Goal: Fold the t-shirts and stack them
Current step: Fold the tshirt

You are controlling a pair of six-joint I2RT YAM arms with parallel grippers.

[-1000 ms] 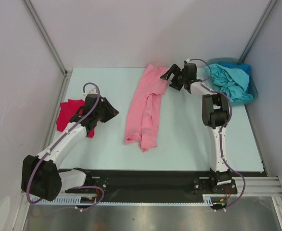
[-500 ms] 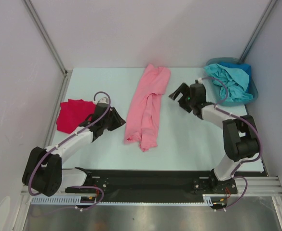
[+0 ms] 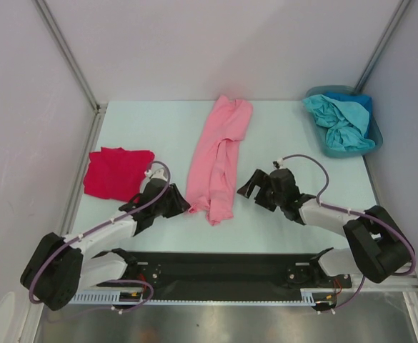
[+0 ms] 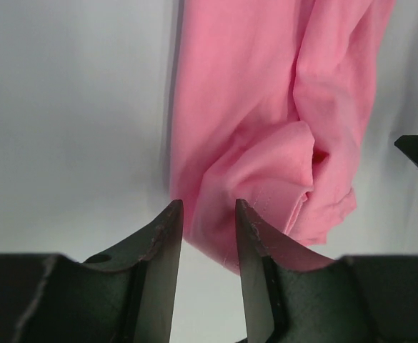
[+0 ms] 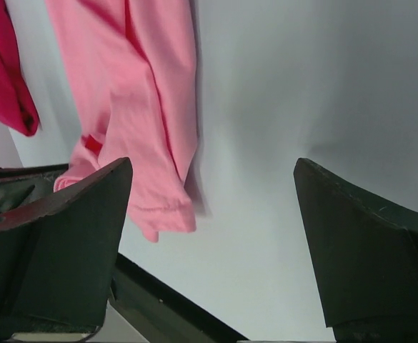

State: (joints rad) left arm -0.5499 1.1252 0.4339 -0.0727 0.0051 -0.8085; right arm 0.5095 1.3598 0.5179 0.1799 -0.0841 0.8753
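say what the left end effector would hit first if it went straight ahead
The left end effector would first meet the near end of the rumpled light pink cloth t-shirt, close ahead, though depth is unclear.

tbl (image 3: 144,128): pale | bin (image 3: 375,137): far-right corner | blk strip (image 3: 216,266): near edge

It was a robotics lab test cell. Plain white walls (image 3: 194,50) joined by metal posts (image 3: 66,53) boxed in a pale table (image 3: 144,128). The cabled left arm (image 3: 108,227) and right arm (image 3: 326,213) were bolted to a black base plate (image 3: 216,268) at its near edge.
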